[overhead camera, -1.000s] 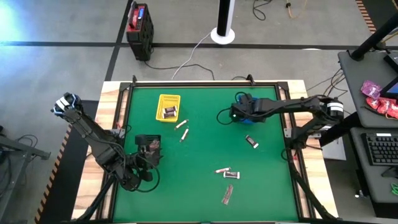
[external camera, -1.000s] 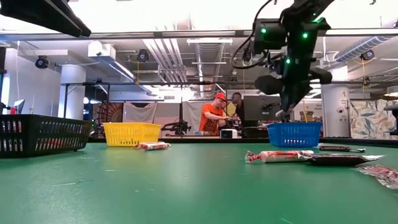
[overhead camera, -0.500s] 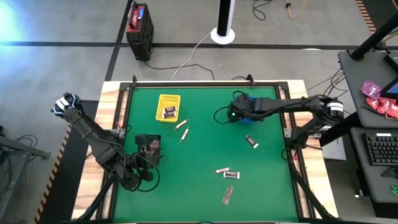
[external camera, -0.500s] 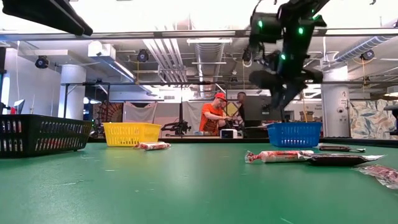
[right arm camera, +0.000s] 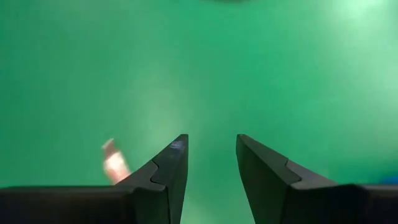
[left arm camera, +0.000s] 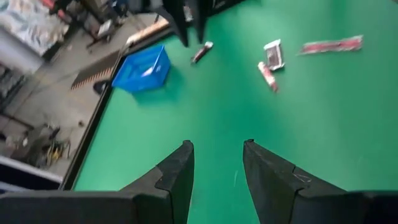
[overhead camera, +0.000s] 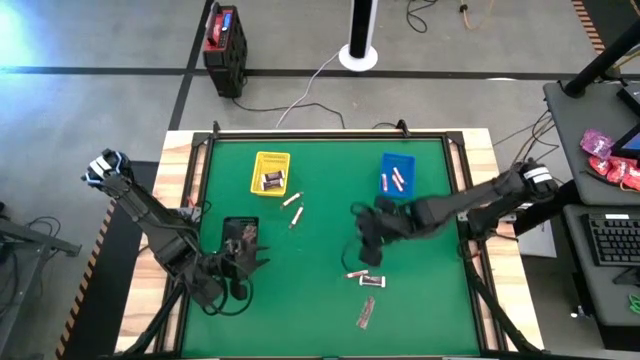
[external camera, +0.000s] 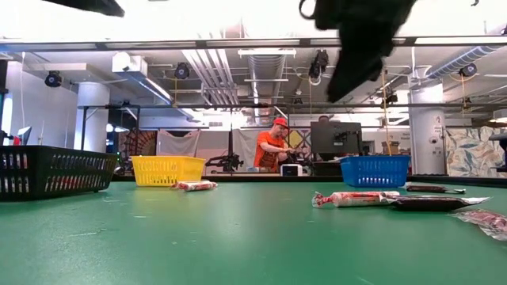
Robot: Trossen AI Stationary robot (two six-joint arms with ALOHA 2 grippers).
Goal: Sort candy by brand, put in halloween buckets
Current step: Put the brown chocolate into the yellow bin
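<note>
My right gripper (overhead camera: 367,254) is open and empty above the middle of the green mat, just far of two whitish candy bars (overhead camera: 364,277); one bar (right arm camera: 114,165) shows beside its fingers (right arm camera: 211,140). My left gripper (overhead camera: 250,265) is open and empty at the near side of the black bin (overhead camera: 240,232), pointing across the table (left arm camera: 217,146). The yellow bin (overhead camera: 271,172) and the blue bin (overhead camera: 397,177) stand at the far side, each with candy in it. Two more bars (overhead camera: 294,208) lie near the yellow bin, and a reddish one (overhead camera: 366,312) lies near the front.
The mat has a raised frame (overhead camera: 455,160) around it. The low view shows the black bin (external camera: 55,170), yellow bin (external camera: 166,170) and blue bin (external camera: 375,170), with bars (external camera: 348,198) lying in front. People sit in the room behind the table (external camera: 273,150).
My right gripper has left the place above the blue bin and swung toward the table's near edge and a little left, ending over the middle of the mat. My left gripper has drawn back a little from the black bin toward the near edge.
</note>
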